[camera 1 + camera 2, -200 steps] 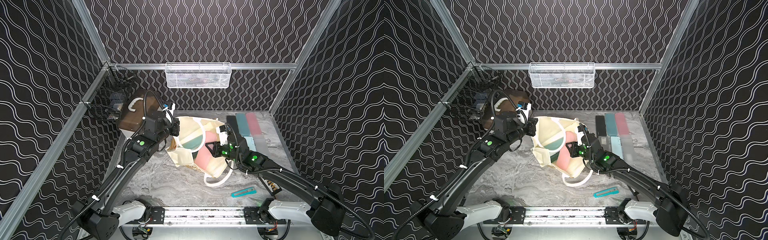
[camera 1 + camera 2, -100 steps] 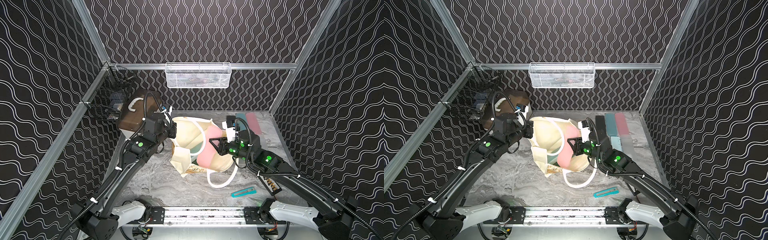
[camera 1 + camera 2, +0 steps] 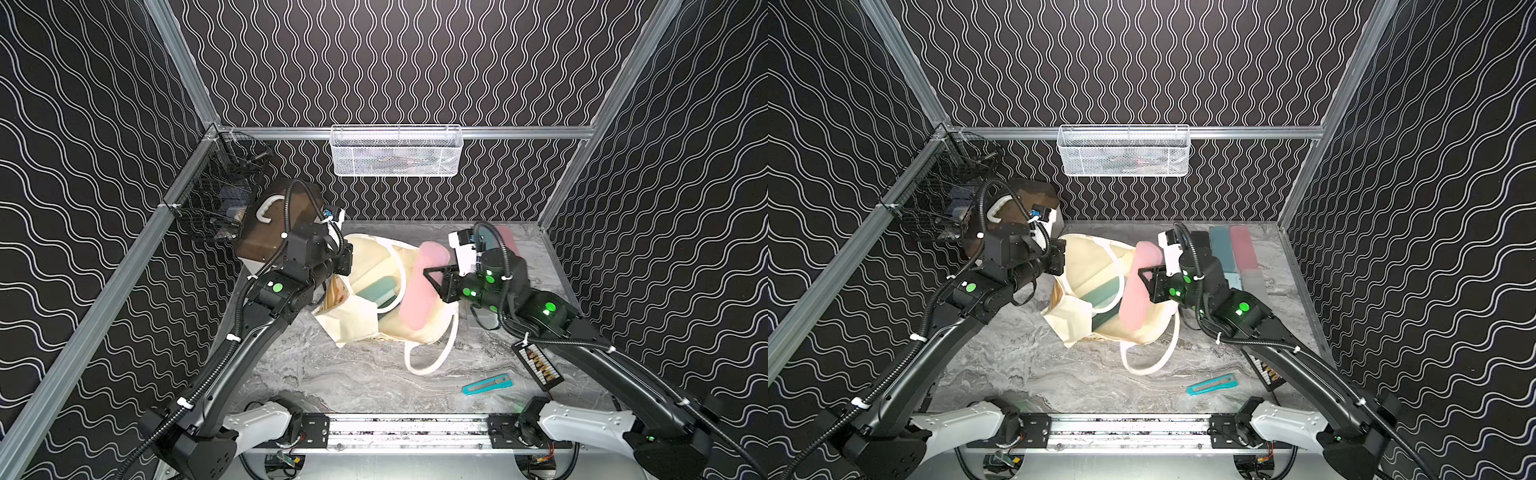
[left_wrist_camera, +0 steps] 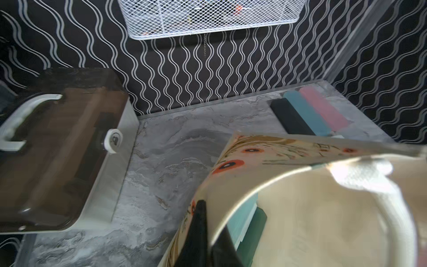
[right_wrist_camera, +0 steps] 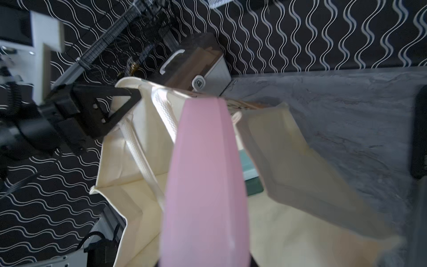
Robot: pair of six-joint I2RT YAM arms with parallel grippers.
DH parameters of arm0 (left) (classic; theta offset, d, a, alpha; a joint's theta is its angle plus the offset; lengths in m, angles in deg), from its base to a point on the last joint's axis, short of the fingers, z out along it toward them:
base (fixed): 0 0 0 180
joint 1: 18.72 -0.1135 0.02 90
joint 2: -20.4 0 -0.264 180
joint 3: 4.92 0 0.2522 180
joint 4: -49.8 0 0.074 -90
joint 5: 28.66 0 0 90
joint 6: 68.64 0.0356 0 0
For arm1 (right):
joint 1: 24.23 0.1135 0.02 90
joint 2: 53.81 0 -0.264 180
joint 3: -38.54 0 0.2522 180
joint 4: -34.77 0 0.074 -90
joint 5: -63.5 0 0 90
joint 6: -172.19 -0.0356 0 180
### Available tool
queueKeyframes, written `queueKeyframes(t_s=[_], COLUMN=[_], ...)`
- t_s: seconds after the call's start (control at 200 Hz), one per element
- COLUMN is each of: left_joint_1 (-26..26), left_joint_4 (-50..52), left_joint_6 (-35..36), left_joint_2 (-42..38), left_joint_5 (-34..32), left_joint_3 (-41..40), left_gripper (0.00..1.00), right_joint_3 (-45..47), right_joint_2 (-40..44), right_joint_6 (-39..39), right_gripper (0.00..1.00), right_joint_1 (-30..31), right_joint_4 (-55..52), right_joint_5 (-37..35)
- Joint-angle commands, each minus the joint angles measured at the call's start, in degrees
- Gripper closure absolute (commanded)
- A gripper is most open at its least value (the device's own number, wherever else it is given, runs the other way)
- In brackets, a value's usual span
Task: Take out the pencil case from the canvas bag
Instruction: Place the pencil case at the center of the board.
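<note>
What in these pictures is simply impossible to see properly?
White mesh basket: contents too small behind the mesh, both top views.
Teal item in the canvas bag: mostly covered by the bag's folded side and the pink pencil case, both top views.
Right end effector: fingertips hidden by that case, right wrist view.

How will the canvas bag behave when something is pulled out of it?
Probably floppy: the canvas bag folds and sags where unsupported. Likely light, apt to drag with the pink pencil case unless pinned; the left gripper is shut on its rim. Its loose handle may snag.
</note>
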Motion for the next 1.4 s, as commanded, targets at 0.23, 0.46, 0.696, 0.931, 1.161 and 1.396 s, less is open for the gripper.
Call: queueKeyframes(t_s=[0.23, 0.46, 0.696, 0.931, 1.161, 1.396], left_joint_1=[-0.04, -0.11, -0.11, -0.43, -5.25, -5.83], left_joint_4=[1.26, 7.54, 11.52, 13.98, 14.38, 15.45], left_joint_6=[-1.59, -3.33, -3.83, -6.58, -9.13, -8.52], left_joint_2=[-1.72, -1.13, -1.6, -1.04, -1.17, -2.61], left_joint_5=[-15.35, -22.34, -24.94, -21.42, -14.63, -15.7], left_joint_3=[2.09, 6.05, 7.38, 8.77, 9.53, 8.33], left_gripper=[1.0, 1.0, 1.0, 1.0, 1.0, 1.0], right_joint_3=[-9.53, -18.02, -23.95, -29.76, -35.64, -40.51], right_joint_2=[0.04, -10.86, -24.5, -38.65, -51.2, -61.24], right_joint_6=[2.17, 1.22, 0.97, 3.34, 1.59, 0.25], right_gripper=[0.89, 0.89, 0.89, 0.94, 0.92, 0.86], right_joint_1=[-0.56, -5.3, -10.76, -13.27, -15.16, -16.57], right_joint_4=[-14.71, -28.43, -38.7, -47.52, -54.58, -56.82], right_joint_5=[-19.06, -18.56, -9.51, -6.07, -9.32, -11.75])
